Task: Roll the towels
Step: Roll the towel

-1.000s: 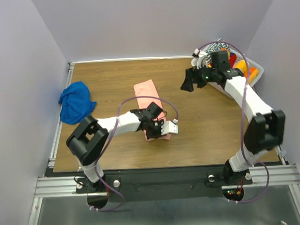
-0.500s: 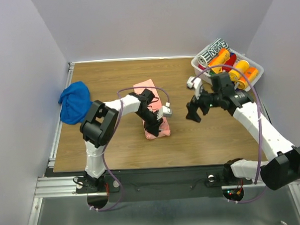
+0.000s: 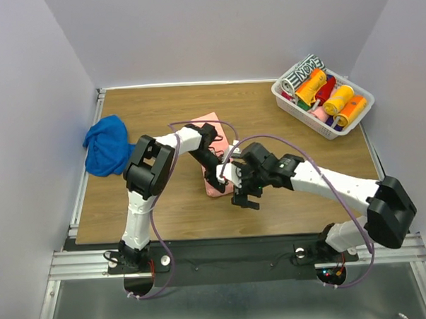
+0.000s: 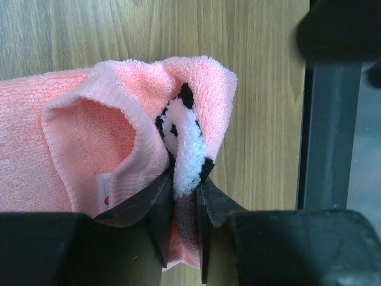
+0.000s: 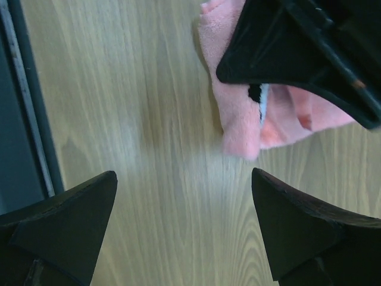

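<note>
Right, quick risk check. Pink towel [image 3: 208, 128] lies mid-desk [image 3: 161, 112], its near end bunched into a rough fold. The left fingers [image 4: 156, 205] are pinching that fold at its very edge, only a thin bit of cloth between them. A small white-and-black bit [image 4: 186, 149] shows inside the fold; can't tell what it is. The right fingers [image 5: 65, 214] are spread wide w/ nothing between them but bare wood, hovering just beside the same near end.

What worries me:
- The left pinch is shallow. IMO if it slackens before the right side has the cloth, the fold flops open and the roll is lost.
- Both arms crowd one spot. From the top view the two wrists look nearly touching, so a small sideways move prob. knocks one into the other.
- If the right fingers come down wide, they could shove the towel along the desk, not trap it, and skew the roll.
- The left arm's purple cable [image 3: 197, 125] loops over the flat part of the towel; it might drag on the cloth if I swing.

Blue towel [image 3: 106, 144] sits crumpled at the far left edge, well apart and unrolled. It needs flattening first, and a careless pull there could take it off the side. Basket [image 3: 303, 116] of finished rolls [image 3: 337, 97] is at the back right, out of the way.
</note>
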`<state>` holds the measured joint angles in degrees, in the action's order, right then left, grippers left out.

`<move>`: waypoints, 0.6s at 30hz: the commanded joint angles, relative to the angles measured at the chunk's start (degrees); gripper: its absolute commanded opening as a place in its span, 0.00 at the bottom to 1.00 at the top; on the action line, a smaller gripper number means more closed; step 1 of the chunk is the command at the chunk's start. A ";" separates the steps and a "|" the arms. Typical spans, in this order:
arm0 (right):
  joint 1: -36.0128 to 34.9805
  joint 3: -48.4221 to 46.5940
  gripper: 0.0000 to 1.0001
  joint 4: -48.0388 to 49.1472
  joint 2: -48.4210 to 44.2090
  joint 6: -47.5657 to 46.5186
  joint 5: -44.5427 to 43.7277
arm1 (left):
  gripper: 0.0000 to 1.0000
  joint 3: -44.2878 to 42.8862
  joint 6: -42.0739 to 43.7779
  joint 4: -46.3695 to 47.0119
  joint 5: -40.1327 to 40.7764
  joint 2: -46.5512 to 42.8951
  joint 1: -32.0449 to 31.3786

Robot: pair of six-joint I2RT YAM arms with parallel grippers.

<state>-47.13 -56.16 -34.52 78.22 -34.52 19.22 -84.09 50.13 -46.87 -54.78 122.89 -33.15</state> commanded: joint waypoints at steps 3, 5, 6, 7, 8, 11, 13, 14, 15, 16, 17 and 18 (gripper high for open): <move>-3.31 1.31 0.97 15.53 5.53 -3.09 -6.82 | 0.33 0.60 4.36 -0.67 12.42 5.87 -0.43; -3.67 1.67 0.96 19.04 6.68 -3.71 -8.23 | 0.33 0.34 4.80 -1.03 12.51 6.13 -0.34; -3.67 1.76 0.96 20.10 7.21 -3.97 -8.41 | 0.34 0.07 4.89 -1.03 12.51 6.13 -0.43; -3.75 1.58 0.96 21.50 8.43 -4.15 -8.50 | 0.35 0.07 4.98 -1.12 12.51 6.31 -0.34; -3.75 1.76 0.96 22.30 8.97 -4.32 -8.50 | 0.35 0.07 5.07 -1.20 12.60 6.48 -0.34; -3.84 2.72 0.94 24.93 11.16 -6.08 -8.33 | 0.36 -0.72 5.85 -1.82 12.68 7.10 -0.25; -3.75 2.81 0.91 25.81 12.74 -6.78 -7.97 | 0.36 -1.07 6.03 -1.82 12.77 7.36 -0.17; -3.84 2.99 0.89 26.08 12.75 -6.96 -7.80 | 0.36 -1.16 6.03 -1.73 12.86 7.36 -0.08; -3.76 3.25 0.87 26.17 13.53 -7.57 -7.10 | 0.36 -1.51 6.03 -1.82 12.86 7.45 0.10; -3.75 3.43 0.86 26.43 13.89 -7.49 -6.66 | 0.36 -1.77 6.38 -1.91 12.95 7.45 0.01; -3.84 3.86 0.85 27.22 14.33 -7.40 -6.22 | 0.36 -1.86 6.30 -1.91 12.86 7.54 0.01; -3.84 4.04 0.83 27.75 15.12 -7.57 -6.04 | 0.36 -2.04 6.38 -1.99 12.95 7.54 0.01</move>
<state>-50.74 -52.27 -14.52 91.98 -40.14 12.62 -87.39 51.57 -51.46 -56.16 125.56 -32.53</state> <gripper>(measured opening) 0.856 0.353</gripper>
